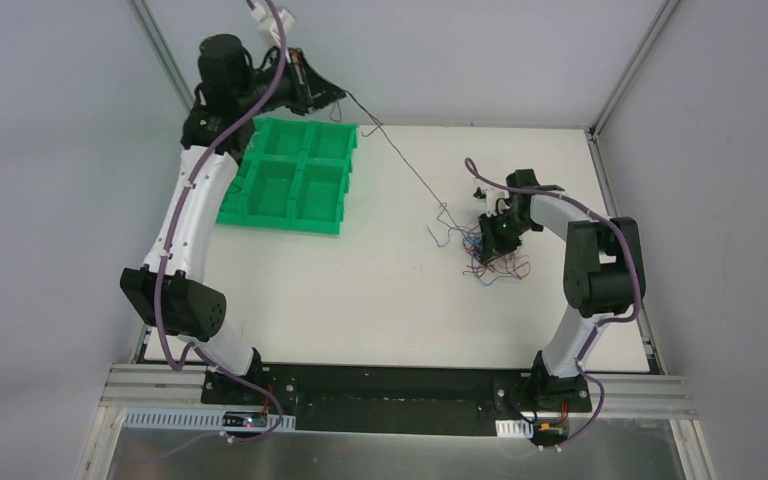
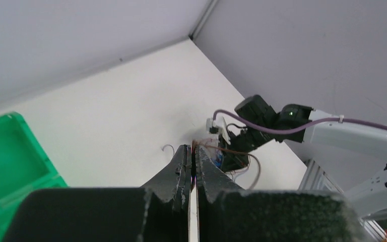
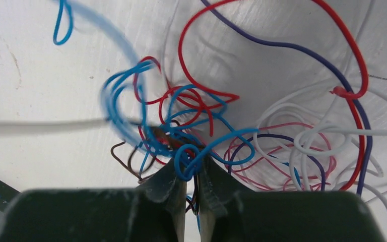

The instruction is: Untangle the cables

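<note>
While your left end effector [image 2: 192,152] hangs in the air just past the far edge of the green tray [image 1: 278,221], its jaws are pressed tight on a single dark strand [image 1: 400,159]. That strand runs taut from the fingertips, passes the tray's far right corner and slants down to the table [image 1: 360,300] well to the tray's right.

It ends in the cables [image 1: 492,264], a loose knot of red, blue, white, purple and brown wires. They lie on the table well to the right of the tray and a little nearer the arm bases. A few thin ends stray out of the knot on the side facing the tray.

Your right end effector [image 3: 190,170] is down on that knot with its jaws drawn narrow and blue loops pinched between the tips. Red and white loops lie just beyond them. In the right wrist view a pale streak crosses into the knot, too blurred for you to tell which wire it is.
</note>
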Tool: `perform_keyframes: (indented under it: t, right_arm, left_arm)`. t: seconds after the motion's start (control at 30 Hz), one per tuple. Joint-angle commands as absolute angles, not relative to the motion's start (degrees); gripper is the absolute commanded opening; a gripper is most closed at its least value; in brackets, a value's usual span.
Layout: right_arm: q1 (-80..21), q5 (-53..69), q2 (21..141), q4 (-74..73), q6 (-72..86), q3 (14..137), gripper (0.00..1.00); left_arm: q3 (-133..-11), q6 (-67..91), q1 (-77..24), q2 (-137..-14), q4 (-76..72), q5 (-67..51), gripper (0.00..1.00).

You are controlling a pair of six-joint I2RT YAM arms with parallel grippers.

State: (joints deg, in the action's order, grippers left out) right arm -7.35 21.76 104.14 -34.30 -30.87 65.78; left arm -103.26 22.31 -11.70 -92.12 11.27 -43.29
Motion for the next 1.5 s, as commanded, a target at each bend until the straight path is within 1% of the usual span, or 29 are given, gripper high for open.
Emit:
perform_keyframes:
  t: [0.0, 0.13, 0.27, 0.37, 0.43, 0.5, 0.57, 0.63, 0.7, 0.93, 1.13, 1.3, 1.47]
  right_arm:
    - [-6.91, 18.11, 106.47, -35.94, -32.62, 67.29, 0.14]
    - [-6.86, 17.70, 106.91, -36.78, -32.79, 67.80, 0.16]
    - [-6.86, 17.41, 107.27, -37.49, -32.88, 68.16, 0.24]
    - [-6.86, 17.02, 107.48, -37.92, -32.87, 68.27, 0.26]
    - [-6.90, 16.81, 107.64, -38.25, -33.00, 68.33, 0.26]
    - [-6.86, 16.64, 107.84, -38.26, -33.13, 68.17, 0.25]
    - [-6.88, 16.38, 108.13, -38.21, -33.18, 67.94, 0.21]
    - [-6.86, 16.07, 108.54, -38.35, -32.99, 68.08, 0.09]
    - [-6.86, 15.41, 108.84, -38.43, -32.77, 68.20, 0.00]
    - [-5.76, 11.05, 110.02, -40.90, -32.46, 69.61, 0.00]
    - [-2.85, 8.65, 112.05, -44.47, -33.30, 71.95, 0.00]
    - [-1.55, 7.75, 113.16, -45.90, -33.52, 72.91, 0.00]
    - [-0.57, 7.39, 113.83, -47.02, -34.38, 73.15, 0.00]
  left_arm:
    - [-114.35, 23.55, -5.78, -92.22, 11.85, -46.86, 0.00]
    - [-123.37, 24.79, -0.74, -94.25, 11.86, -46.54, 0.00]
    - [-134.01, 26.85, 4.17, -97.11, 11.72, -45.76, 0.00]
    - [-138.70, 27.51, 7.03, -98.41, 11.52, -45.08, 0.00]
    - [-140.79, 27.82, 8.62, -98.94, 11.28, -44.30, 0.00]
    - [-141.69, 27.84, 10.51, -98.96, 10.37, -43.20, 0.00]
    - [-142.56, 27.69, 11.98, -99.24, 9.91, -41.13, 0.00]
    - [-143.77, 27.25, 13.31, -99.76, 9.66, -39.56, 0.00]
    - [-144.54, 26.88, 14.42, -100.08, 9.54, -37.51, 0.00]
    - [-144.06, 24.61, 18.44, -99.93, 9.46, -31.09, 0.00]
    - [-144.48, 25.44, 23.98, -100.28, 7.72, -25.67, 0.00]
    - [-143.85, 27.92, 26.93, -99.61, 6.05, -27.86, 0.00]
    - [-143.25, 29.59, 30.11, -98.78, 3.14, -27.44, 0.00]
